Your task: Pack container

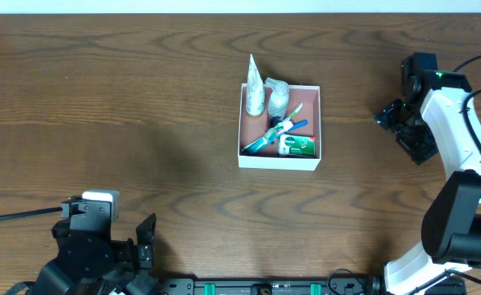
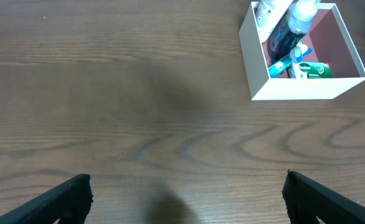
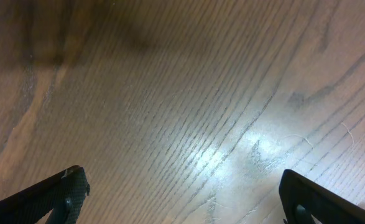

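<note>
The container (image 1: 244, 124), a square white box with a reddish-brown inside, stands at the table's centre and shows again at the top right of the left wrist view (image 2: 306, 87). Inside it are a white tube (image 1: 254, 90), a clear bottle (image 1: 278, 98), a blue-and-green toothbrush (image 1: 274, 135) and a small green-and-white packet (image 1: 297, 146). My left gripper (image 2: 185, 194) hangs open over bare wood near the front left edge, well short of the container. Off to the far right my right gripper (image 3: 183, 194) is open too, with only table grain between its fingers.
The brown wooden table (image 1: 101, 106) stretches all round the container. The left arm's base (image 1: 93, 254) sits at the front left edge. The right arm (image 1: 445, 123) rises along the right edge, with a black cable behind it.
</note>
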You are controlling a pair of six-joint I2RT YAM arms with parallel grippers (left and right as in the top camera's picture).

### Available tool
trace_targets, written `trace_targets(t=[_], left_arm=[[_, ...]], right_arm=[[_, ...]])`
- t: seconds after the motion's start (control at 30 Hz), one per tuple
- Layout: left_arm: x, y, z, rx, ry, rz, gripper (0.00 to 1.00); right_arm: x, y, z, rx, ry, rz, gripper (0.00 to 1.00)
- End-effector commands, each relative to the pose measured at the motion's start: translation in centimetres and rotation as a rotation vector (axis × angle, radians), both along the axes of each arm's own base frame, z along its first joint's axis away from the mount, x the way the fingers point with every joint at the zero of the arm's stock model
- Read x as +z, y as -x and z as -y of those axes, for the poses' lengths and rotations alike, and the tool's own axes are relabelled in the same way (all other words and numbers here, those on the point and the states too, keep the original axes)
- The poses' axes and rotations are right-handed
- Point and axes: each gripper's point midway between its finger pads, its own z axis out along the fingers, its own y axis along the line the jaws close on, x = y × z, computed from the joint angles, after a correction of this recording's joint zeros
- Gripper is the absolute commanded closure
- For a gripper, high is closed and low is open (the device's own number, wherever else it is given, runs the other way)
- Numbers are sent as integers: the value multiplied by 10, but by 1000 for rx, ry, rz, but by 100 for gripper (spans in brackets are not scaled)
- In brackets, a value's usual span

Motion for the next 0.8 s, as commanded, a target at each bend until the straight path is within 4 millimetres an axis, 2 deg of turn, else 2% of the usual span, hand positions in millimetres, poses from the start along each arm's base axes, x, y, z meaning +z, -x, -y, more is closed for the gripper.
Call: trace_targets(t=[0.0, 0.77], left_arm=[[6, 0, -5, 25, 6, 23, 2], [4, 1, -16, 61, -38, 24, 2]], right_arm=[[0, -1, 4, -1, 11, -2, 1], [0, -1, 4, -1, 11, -2, 1]])
